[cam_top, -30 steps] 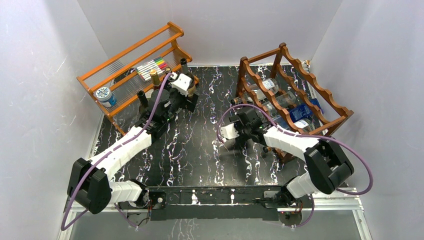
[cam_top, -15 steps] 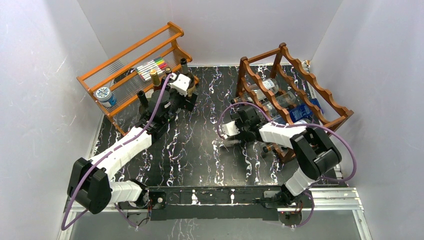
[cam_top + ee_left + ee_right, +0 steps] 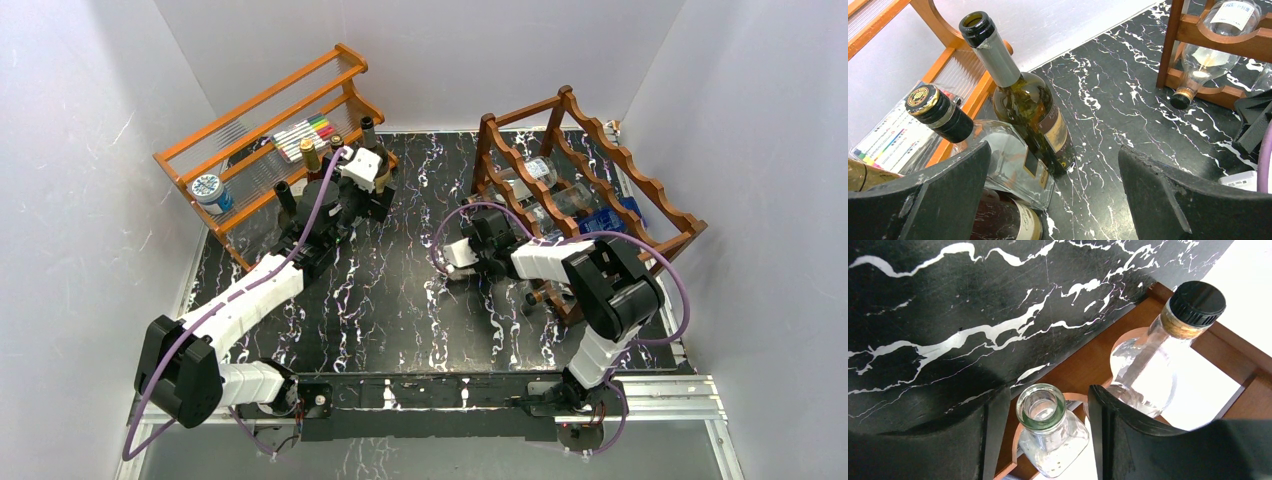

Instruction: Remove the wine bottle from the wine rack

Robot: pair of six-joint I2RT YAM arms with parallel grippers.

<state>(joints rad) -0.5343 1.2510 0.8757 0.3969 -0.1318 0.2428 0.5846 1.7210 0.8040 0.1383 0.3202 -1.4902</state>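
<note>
The dark reddish-brown wine rack (image 3: 600,150) stands at the back right with several clear bottles lying in it. In the right wrist view, a clear wine bottle (image 3: 1048,440) with an open mouth pokes out of the rack's front rail (image 3: 1083,370). My right gripper (image 3: 1045,395) straddles its neck, open, with a small gap at each finger. A second clear bottle with a black cap (image 3: 1193,305) lies in the neighbouring slot. My left gripper (image 3: 1054,160) stands wide open and holds nothing, far from the rack.
A lighter orange rack (image 3: 260,110) with markers and a blue jar stands back left. In front of it stand a dark green bottle (image 3: 1023,100), a clear square bottle (image 3: 998,150) and a brown bottle (image 3: 998,220), right beside my left fingers.
My right arm has swung its elbow in and pushed the gripper closer to the rack. Its jaws have narrowed around the bottle's neck. The left arm has not moved.
</note>
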